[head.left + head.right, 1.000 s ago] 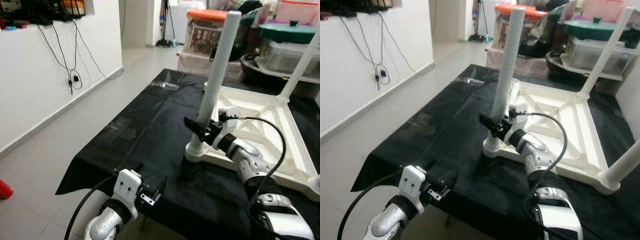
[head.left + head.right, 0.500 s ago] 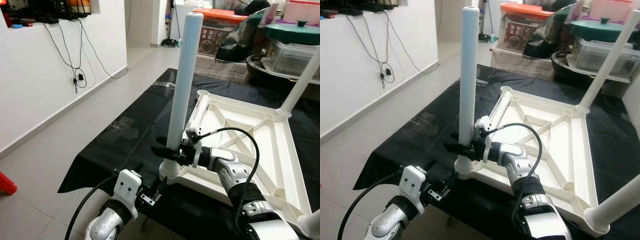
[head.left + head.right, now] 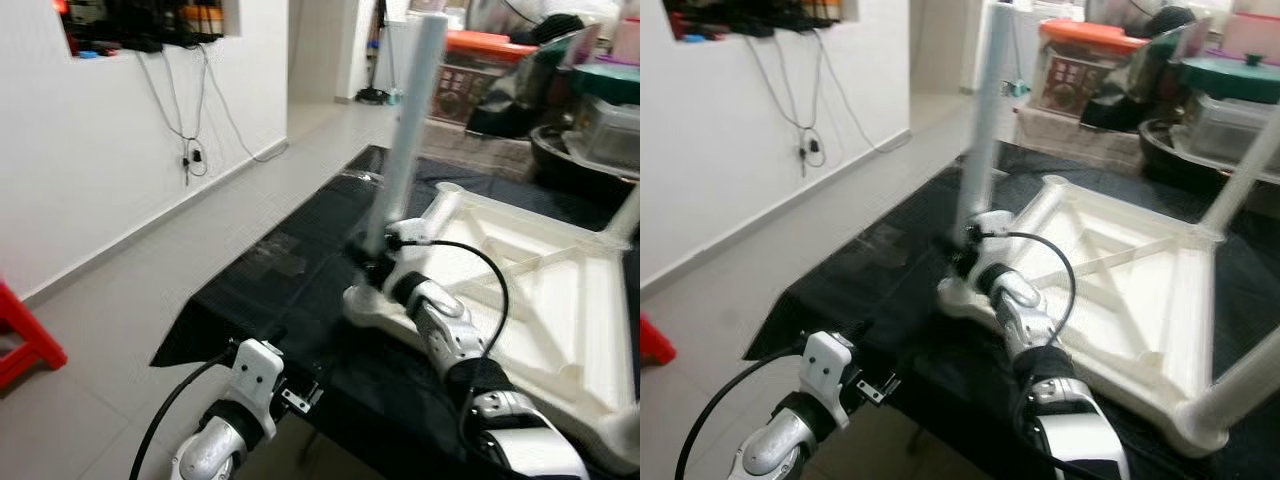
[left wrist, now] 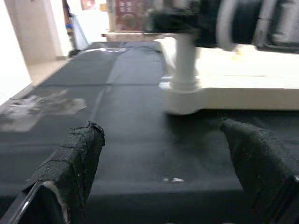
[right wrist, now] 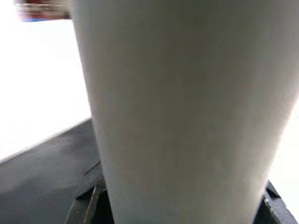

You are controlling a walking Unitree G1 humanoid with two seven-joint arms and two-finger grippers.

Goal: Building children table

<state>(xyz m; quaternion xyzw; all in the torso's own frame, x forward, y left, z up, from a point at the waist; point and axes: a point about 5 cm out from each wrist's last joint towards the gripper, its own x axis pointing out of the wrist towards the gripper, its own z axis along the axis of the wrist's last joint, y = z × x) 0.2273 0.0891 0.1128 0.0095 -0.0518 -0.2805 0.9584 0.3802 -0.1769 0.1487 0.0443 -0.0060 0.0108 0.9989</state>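
the white children table lies upside down on the desk, which is covered with a black sheet. one white table leg stands upright in the corner socket of the table nearest to the robot's left side. two other legs rise at the far right corner and at the near right corner of the table.

the right gripper is at the low part of the upright leg, just above the socket. its black fingers sit on both sides of the leg, closed around it, and in the right wrist view the leg is very close to the camera. a black cable runs in a loop from this wrist over the table frame.

the left gripper hangs low at the near edge of the desk, apart from the table. its two black fingers are spread open and hold nothing. in the left wrist view the socket and the base of the leg stand ahead, between the fingers but not touching them.

behind the desk there are plastic storage boxes, one with an orange lid. on the left are a white wall with hanging cables and a red stool on the tiled floor.
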